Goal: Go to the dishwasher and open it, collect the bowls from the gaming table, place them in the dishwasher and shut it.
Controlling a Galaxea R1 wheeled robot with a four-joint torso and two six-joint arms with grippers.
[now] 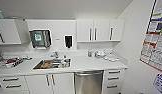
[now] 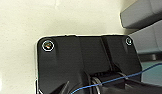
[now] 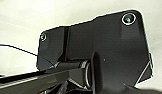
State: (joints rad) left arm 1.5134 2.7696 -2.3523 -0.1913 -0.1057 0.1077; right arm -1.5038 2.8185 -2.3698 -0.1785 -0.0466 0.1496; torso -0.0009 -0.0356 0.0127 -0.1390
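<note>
White kitchenette counter point(image 1: 97, 64), closed dishwasher point(image 1: 88, 83)

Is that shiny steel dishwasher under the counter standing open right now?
No, the dishwasher is shut: its brushed steel front sits flush under the countertop between the white cupboard doors and drawers, with the bar handle across its top.

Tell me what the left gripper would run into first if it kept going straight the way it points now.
Hard to settle: in the left wrist view the robot's own dark plate blocks the line ahead. Past it lies a pale cream surface and grey padded shapes to one side. The cream surface seems likeliest, but depth is unclear.
</note>
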